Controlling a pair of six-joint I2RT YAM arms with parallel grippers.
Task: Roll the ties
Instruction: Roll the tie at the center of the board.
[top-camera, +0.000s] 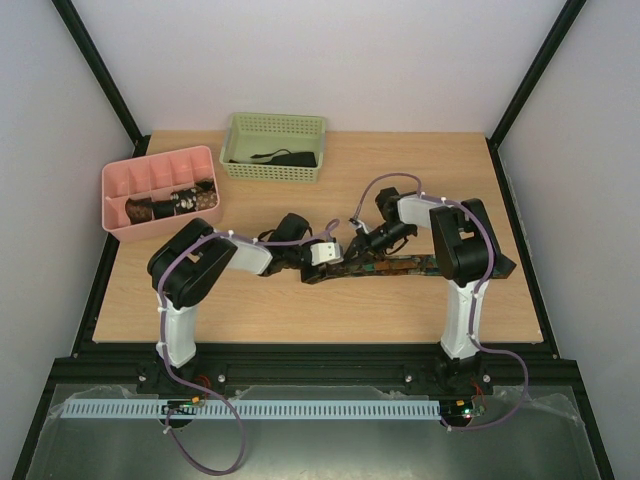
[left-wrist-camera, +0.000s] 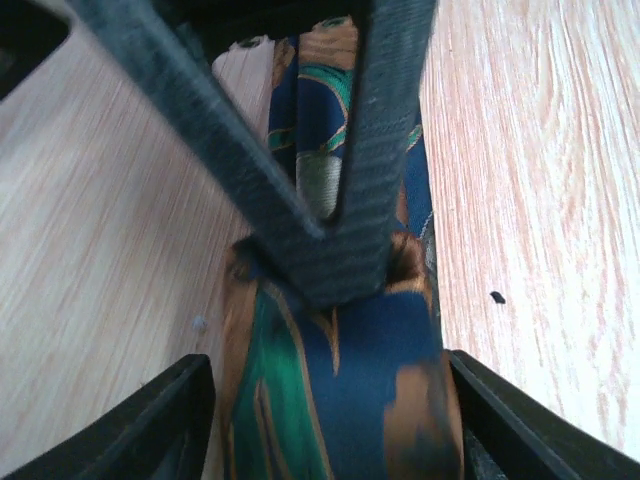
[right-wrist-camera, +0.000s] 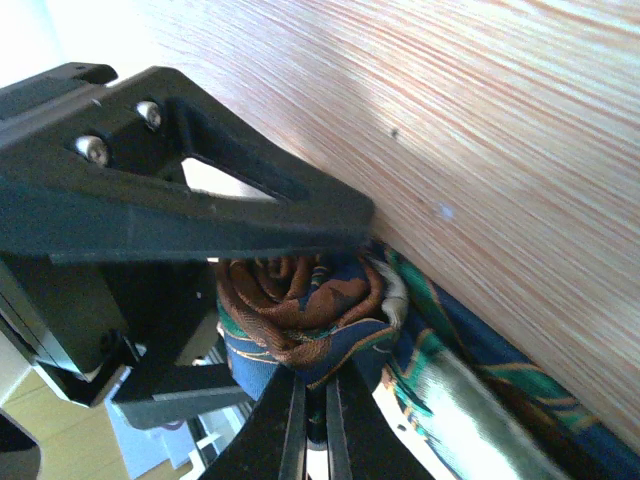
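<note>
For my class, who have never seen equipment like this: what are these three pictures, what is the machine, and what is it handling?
The machine is two robot arms bolted at the near edge of a wooden table. The overhead picture comes from a fixed camera above and behind them. The other two come from cameras on each wrist, looking past that arm's own fingers.

On the table lies a patterned necktie, partly rolled into a coil. The left claw and right claw meet at that coil. The right claw pinches it; the left straddles the coil, open.

At the back stand a pink divided tray holding rolled ties and a green basket with a dark item inside.
</note>
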